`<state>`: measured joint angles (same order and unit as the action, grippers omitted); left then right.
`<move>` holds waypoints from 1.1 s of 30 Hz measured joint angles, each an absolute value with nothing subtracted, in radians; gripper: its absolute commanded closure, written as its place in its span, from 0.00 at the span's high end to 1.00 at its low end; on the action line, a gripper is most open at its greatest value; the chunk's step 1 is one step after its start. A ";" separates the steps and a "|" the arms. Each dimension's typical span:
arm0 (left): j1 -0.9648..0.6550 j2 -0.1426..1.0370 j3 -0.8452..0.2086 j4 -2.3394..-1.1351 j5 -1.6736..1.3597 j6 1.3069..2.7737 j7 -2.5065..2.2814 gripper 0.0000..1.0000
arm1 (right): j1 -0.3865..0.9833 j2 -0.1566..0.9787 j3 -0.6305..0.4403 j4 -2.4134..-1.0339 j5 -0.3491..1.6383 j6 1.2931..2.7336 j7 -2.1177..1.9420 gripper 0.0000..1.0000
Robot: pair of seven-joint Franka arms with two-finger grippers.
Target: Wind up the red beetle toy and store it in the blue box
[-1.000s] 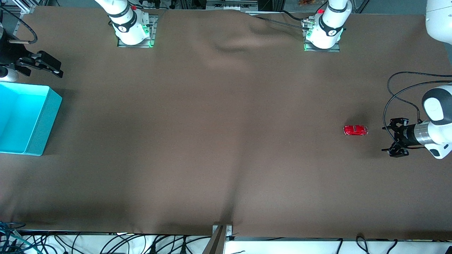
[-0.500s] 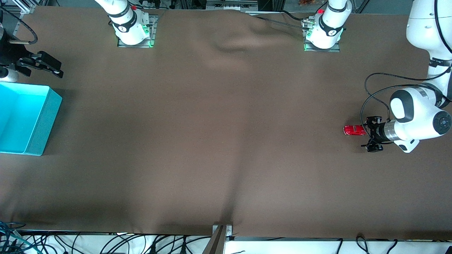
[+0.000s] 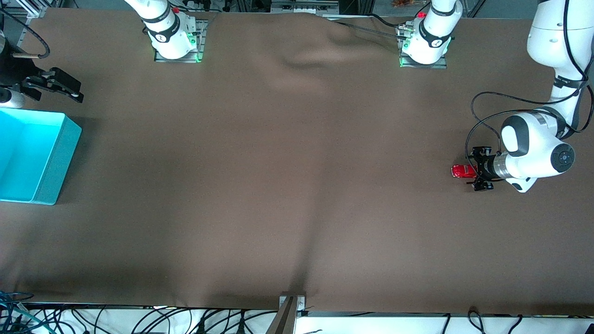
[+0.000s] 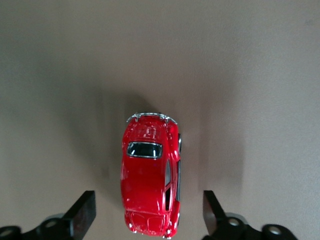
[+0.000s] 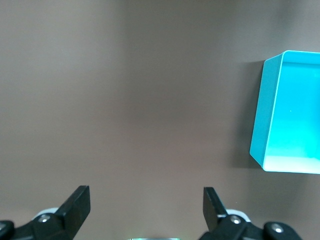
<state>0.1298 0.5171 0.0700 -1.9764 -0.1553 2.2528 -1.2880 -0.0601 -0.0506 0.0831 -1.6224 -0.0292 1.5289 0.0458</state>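
Right gripper (image 3: pixel 69 91): waits in the air above the brown surface (image 3: pixel 278 185) at the right arm's end, by the box; jaws spread wide, holding nothing.
Blue box (image 3: pixel 46 171): on the surface at the right arm's end, open top up.
Red beetle toy (image 3: pixel 462 171): on its wheels on the surface at the left arm's end, well apart from the box.
Left gripper (image 3: pixel 479 169): low over the toy's tail end; jaws wide apart, one finger (image 4: pixel 82 212) on each side of the car, not touching it.

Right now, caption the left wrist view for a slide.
Open left gripper straddling the red beetle toy on the brown tablecloth.
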 measured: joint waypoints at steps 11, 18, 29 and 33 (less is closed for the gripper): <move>0.132 0.512 0.076 -1.979 -0.155 2.255 -1.288 0.00 | -0.060 -0.050 0.084 -1.622 -0.029 1.529 0.046 1.00; 0.131 0.508 0.075 -1.980 -0.155 2.258 -1.289 0.00 | -0.060 -0.048 0.084 -1.622 -0.029 1.529 0.046 1.00; 0.100 0.479 -0.001 -1.972 -0.155 2.260 -1.408 0.00 | -0.060 -0.046 0.084 -1.622 -0.029 1.529 0.046 1.00; 0.086 0.477 -0.054 -1.960 -0.155 2.265 -1.476 0.00 | -0.060 -0.046 0.085 -1.622 -0.029 1.529 0.046 1.00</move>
